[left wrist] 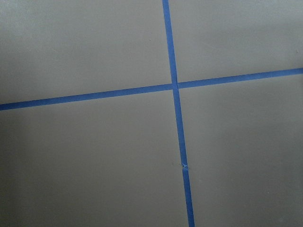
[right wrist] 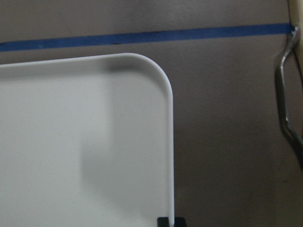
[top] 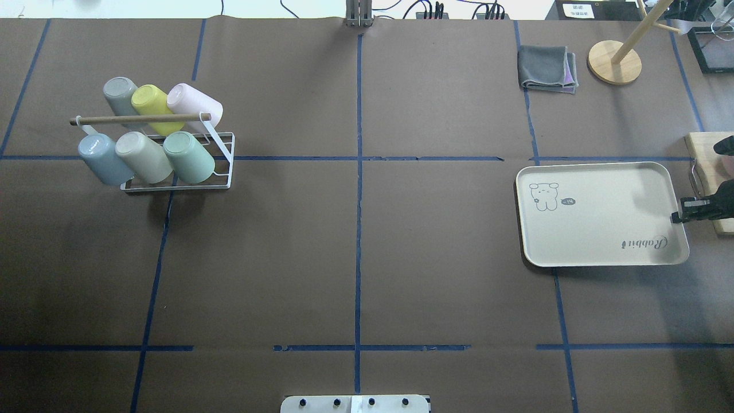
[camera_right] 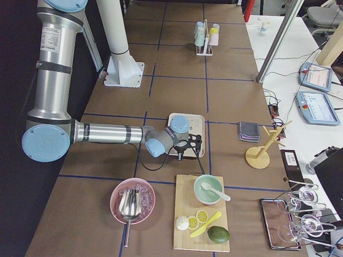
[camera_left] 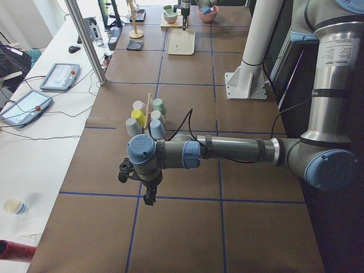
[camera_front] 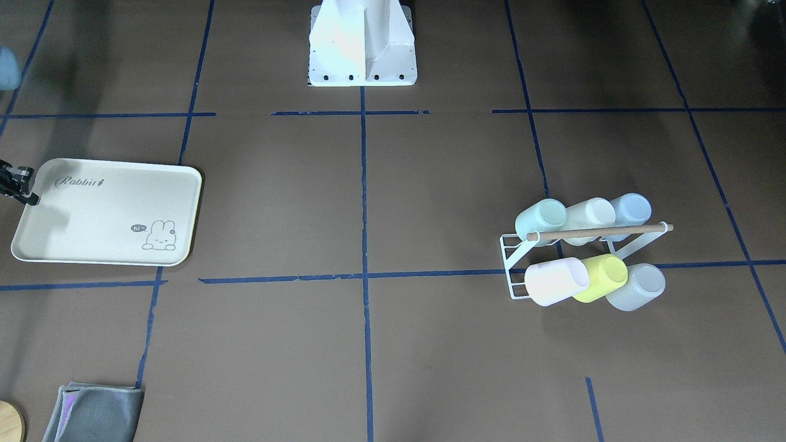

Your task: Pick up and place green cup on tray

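front-facing: the green cup [camera_front: 540,216] lay tilted on the rack [camera_front: 508,258] on the counter. the right gripper [camera_front: 31,186] was closed on the tray [camera_front: 92,215] rim (right end). left side: the left gripper [camera_left: 136,186], grip state untellable.

One white rack [top: 231,160] holds six cups: one green cup [top: 189,149], one cream cup [top: 143,156], one pale blue cup [top: 103,158], one grey cup [top: 119,94], one yellow-green cup [top: 150,101] and one pink cup [top: 195,103]. The surface [top: 287,258] also carries one tray [top: 602,229], one folded grey cloth [top: 545,67] and one wooden stand [top: 613,62]. Two arms show — the left arm [camera_left: 239,151] and the right arm [camera_right: 107,133].
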### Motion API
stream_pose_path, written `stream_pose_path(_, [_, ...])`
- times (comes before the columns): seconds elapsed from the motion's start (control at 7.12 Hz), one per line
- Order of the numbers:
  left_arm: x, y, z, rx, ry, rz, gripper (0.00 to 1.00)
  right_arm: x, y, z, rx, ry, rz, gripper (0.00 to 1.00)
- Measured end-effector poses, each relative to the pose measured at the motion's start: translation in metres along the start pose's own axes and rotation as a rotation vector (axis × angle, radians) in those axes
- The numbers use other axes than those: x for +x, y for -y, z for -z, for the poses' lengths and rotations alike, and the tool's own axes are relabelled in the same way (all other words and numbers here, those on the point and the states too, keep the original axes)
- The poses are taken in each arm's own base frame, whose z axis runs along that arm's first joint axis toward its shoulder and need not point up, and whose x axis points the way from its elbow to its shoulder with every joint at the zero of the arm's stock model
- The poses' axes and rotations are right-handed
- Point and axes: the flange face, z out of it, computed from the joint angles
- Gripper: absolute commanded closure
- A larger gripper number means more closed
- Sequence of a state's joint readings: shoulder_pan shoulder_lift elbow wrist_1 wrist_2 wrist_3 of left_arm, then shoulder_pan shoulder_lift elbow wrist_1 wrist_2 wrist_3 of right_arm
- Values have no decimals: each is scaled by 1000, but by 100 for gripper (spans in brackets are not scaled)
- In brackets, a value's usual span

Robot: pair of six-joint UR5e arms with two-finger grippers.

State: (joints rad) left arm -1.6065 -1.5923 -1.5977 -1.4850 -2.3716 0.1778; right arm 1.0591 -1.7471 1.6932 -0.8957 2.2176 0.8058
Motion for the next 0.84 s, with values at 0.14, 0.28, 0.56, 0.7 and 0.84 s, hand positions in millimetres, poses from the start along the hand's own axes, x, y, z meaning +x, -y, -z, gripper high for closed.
stream_pose_path(0.14, [0,0,0,2,0,-1,0,-24,0,21,26,40,7,100])
stream_pose_path(0.28, [0,0,0,3,0,-1,0,-47,0,39,38,86,-1,100])
stream_pose_path(0.56, [-1,0,0,2,0,1,0,-92,11,63,49,173,-61,100])
stream_pose_path(0.7, [-2,-2,-1,4,0,-2,0,-121,21,71,34,226,-103,100])
stream_pose_path(0.84, [-3,-4,-3,9,1,-7,0,-161,28,73,4,280,-138,100])
